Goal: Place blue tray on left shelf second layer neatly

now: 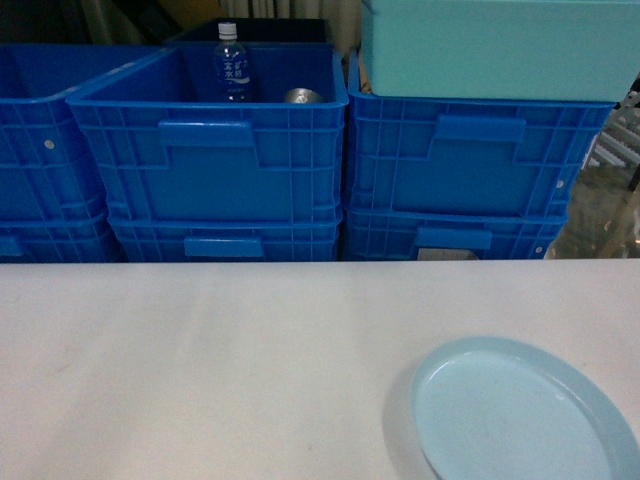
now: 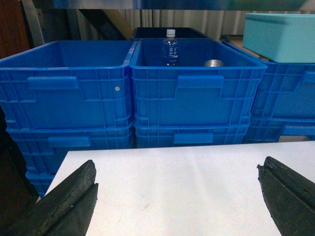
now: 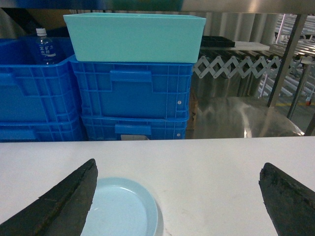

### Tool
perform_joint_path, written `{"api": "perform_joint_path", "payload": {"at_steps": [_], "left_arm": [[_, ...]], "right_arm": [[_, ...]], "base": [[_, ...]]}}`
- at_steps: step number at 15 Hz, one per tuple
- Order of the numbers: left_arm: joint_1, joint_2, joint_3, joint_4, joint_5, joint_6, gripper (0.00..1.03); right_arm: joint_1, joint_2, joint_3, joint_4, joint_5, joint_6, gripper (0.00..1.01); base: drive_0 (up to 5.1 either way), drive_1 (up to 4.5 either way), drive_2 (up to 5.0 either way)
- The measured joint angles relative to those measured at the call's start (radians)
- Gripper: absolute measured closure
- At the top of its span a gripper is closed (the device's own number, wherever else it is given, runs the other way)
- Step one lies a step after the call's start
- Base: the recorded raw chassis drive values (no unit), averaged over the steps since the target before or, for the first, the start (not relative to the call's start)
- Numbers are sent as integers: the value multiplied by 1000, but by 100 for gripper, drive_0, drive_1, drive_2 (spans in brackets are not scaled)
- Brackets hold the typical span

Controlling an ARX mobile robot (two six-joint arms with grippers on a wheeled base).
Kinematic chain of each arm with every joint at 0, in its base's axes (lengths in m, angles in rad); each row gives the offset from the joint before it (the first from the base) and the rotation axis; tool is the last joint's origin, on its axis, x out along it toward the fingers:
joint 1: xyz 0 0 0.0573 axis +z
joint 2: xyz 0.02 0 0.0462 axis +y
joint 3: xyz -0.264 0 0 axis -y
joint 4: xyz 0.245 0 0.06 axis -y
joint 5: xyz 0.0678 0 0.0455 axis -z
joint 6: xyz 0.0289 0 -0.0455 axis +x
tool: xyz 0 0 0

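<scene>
The tray (image 1: 520, 415) lies flat on the desk (image 1: 200, 360), lower right. Both tools gape empty; the right tool (image 3: 177, 196) should pinch the rim squarely.

Left tool (image 2: 177, 196) matte black, right tool (image 3: 177, 199) tapered fingers

Below the right gripper (image 3: 177, 196), the blue tray (image 3: 123, 209) ran off the frame's bottom edge, its left part hidden behind a finger (image 3: 59, 201). Ahead, the bottle (image 3: 44, 46) label was too small to read.
</scene>
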Motion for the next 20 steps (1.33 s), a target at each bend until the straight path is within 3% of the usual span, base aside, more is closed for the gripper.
{"api": "perform_joint_path", "payload": {"at_steps": [19, 20], "left_arm": [[0, 0, 0, 0, 0, 0, 5], [0, 0, 0, 0, -1, 0, 5]], "right_arm": [[0, 0, 0, -1, 0, 0, 3], [-44, 83, 52, -150, -90, 26, 3]], "base": [[0, 0, 0], [0, 0, 0]]}}
